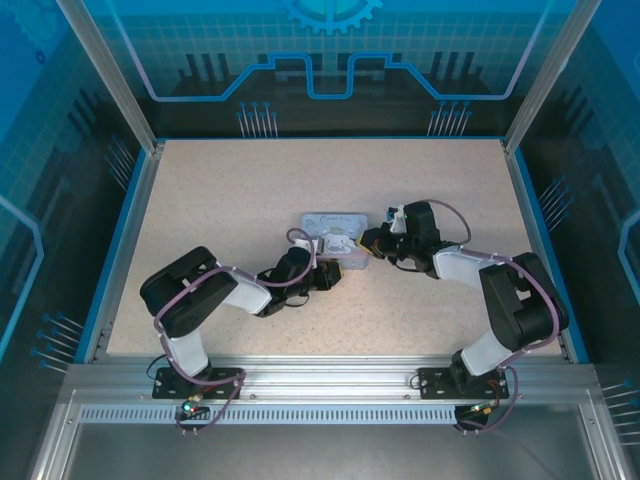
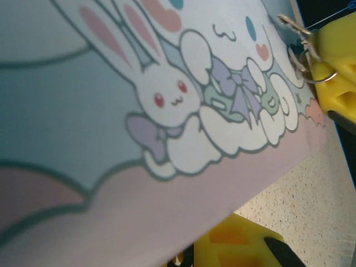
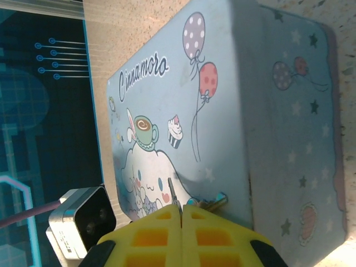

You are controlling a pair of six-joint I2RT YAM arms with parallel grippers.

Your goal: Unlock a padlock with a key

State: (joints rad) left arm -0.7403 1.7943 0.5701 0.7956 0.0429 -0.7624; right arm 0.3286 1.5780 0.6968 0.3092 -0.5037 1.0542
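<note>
Speckled surface (image 1: 250, 190), tin (image 1: 325, 222) centre | right claw (image 3: 182, 210) at tin's 3 o'clock, pinched on key (image 3: 173, 193) | left claw (image 1: 330, 268) grip: can't tell | you risk the thin key twisting out.

Item count at my station:
- Arms: two, the left arm (image 1: 200, 292) and the right arm (image 1: 512, 300).
- Grippers: two, one per arm, the left gripper (image 1: 333, 272) and the right gripper (image 1: 370, 243).
- The right gripper shows two yellow fingers (image 3: 149, 236).
- Tin (image 1: 335, 226): one.
- Table (image 1: 250, 185): one.
- Key (image 3: 174, 196): one.
- Wire ring (image 2: 321, 77): one.
</note>
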